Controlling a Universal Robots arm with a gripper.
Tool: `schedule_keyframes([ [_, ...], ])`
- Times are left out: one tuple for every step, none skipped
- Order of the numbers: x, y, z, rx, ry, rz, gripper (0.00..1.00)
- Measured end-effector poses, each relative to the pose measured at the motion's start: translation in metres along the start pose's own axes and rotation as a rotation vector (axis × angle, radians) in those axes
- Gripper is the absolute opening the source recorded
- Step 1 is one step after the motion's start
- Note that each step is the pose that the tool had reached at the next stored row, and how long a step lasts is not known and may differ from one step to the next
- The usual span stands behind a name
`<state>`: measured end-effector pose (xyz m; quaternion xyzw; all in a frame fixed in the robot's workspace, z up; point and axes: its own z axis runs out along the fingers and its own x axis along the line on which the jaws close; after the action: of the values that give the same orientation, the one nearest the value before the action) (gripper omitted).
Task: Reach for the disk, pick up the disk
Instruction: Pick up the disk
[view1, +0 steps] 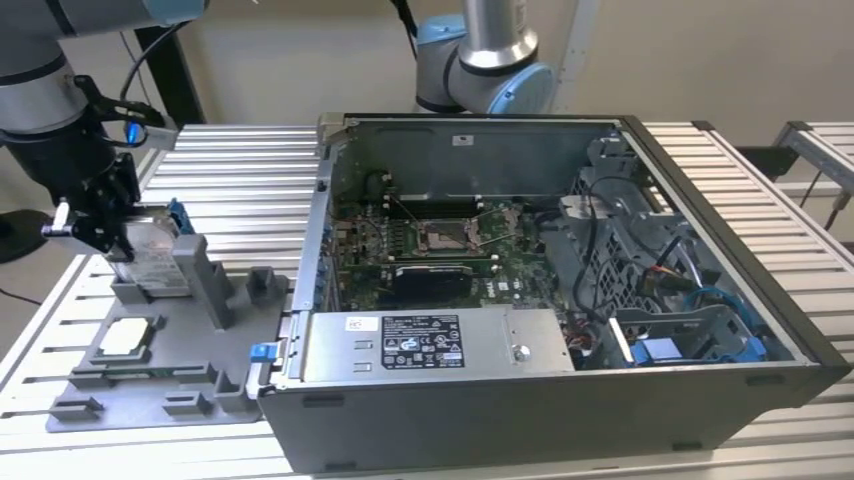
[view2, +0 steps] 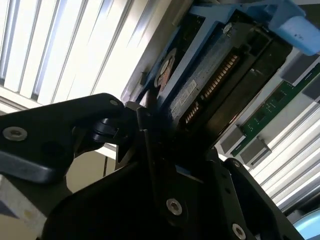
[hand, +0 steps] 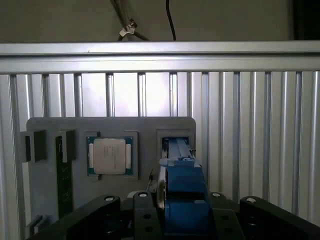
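The disk (view1: 158, 256) stands on edge in a slot of the grey holder plate (view1: 167, 405) at the exterior view's left, a silver drive with a white label and blue side rails. My gripper (view1: 114, 235) has come down over its upper end. In the first wrist view the disk's blue rail (hand: 183, 187) runs between the black fingers (hand: 144, 200) of the gripper (hand: 180, 200), which sit tight against both sides. The second wrist view shows the disk's connector edge (view2: 210, 85) with a black finger (view2: 145, 132) pressed against it. The disk's lower end still looks seated in the holder.
A silvery square chip (hand: 109, 156) lies in its own pocket of the plate, with a green memory stick (hand: 62, 165) beside it. An open computer case (view1: 561, 250) fills the exterior view's middle and right. Ribbed metal table slats (view1: 240, 170) surround the plate.
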<state>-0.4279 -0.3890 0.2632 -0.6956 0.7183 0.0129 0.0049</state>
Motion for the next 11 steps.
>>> schedule_keyframes([
  [0.0,0.0,0.0,0.0,0.0,0.0,0.0],
  [0.0,0.0,0.0,0.0,0.0,0.0,0.0],
  [0.0,0.0,0.0,0.0001,0.0,0.0,0.0],
  [0.0,0.0,0.0,0.0,0.0,0.0,0.0],
  [0.0,0.0,0.0,0.0001,0.0,0.0,0.0],
  [0.0,0.0,0.0,0.0,-0.0001,0.0,0.0],
  [0.0,0.0,0.0,0.0,-0.0001,0.0,0.0],
  [-0.0001,0.0001,0.0,0.0,-0.0001,0.0,0.0],
  [-0.0001,0.0001,0.0,0.0,-0.0001,0.0,0.0],
  [-0.0001,0.0001,0.0,0.0,-0.0001,0.0,0.0],
  [-0.0001,0.0001,0.0,0.0,-0.0002,0.0,0.0],
])
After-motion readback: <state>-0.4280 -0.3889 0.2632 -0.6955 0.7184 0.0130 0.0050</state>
